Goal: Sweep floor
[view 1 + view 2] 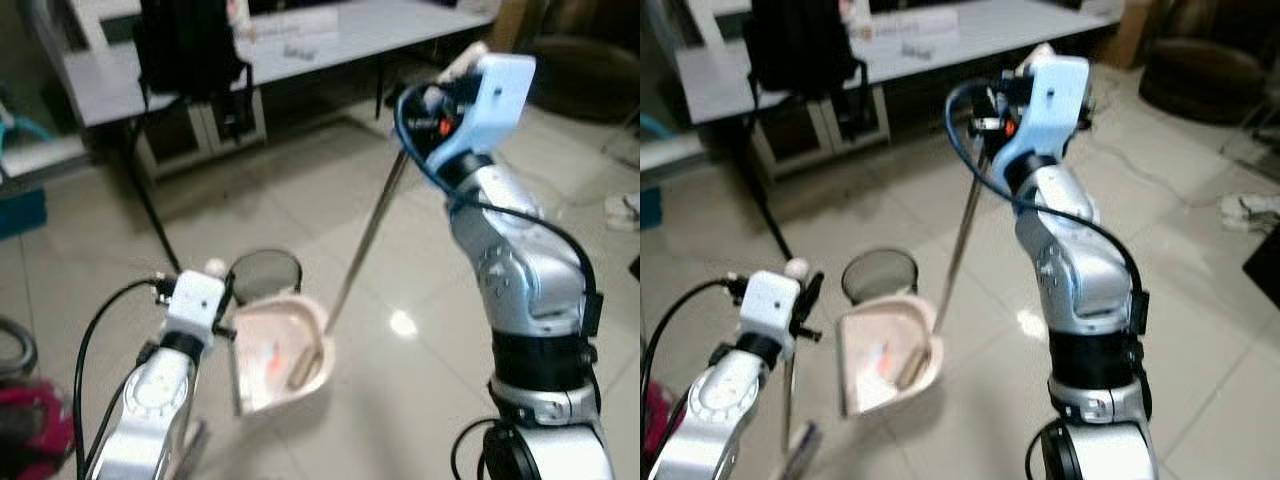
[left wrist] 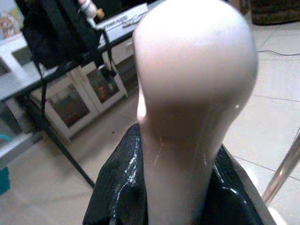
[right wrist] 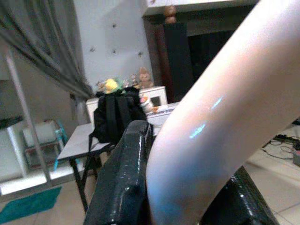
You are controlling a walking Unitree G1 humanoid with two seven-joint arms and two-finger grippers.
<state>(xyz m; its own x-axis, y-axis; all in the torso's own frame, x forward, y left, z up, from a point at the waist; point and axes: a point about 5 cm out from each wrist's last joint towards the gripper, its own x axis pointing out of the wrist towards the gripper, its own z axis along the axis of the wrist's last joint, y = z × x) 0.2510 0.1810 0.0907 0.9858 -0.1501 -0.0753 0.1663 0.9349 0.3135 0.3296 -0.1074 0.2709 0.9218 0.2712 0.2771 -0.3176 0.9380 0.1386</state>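
Left wrist view: my left gripper (image 2: 176, 197) clamps its glossy black fingers (image 2: 117, 187) around the pale pink rounded broom handle (image 2: 192, 93). My right gripper (image 3: 183, 192) grasps the pale pink dustpan grip (image 3: 225, 117), its thin metal pole (image 1: 365, 240) slanting down into the cream plastic dustpan (image 1: 280, 350) on the beige tiled floor (image 1: 400, 400), beside a round grey bin (image 1: 265, 272).

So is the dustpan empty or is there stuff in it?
Not empty. The pink dustpan holds a few bits, one orange and one brownish; what they are cannot be told.

Silver arms, black cables, pale-blue right wrist housing (image 1: 490, 95), white left housing (image 1: 195, 300)
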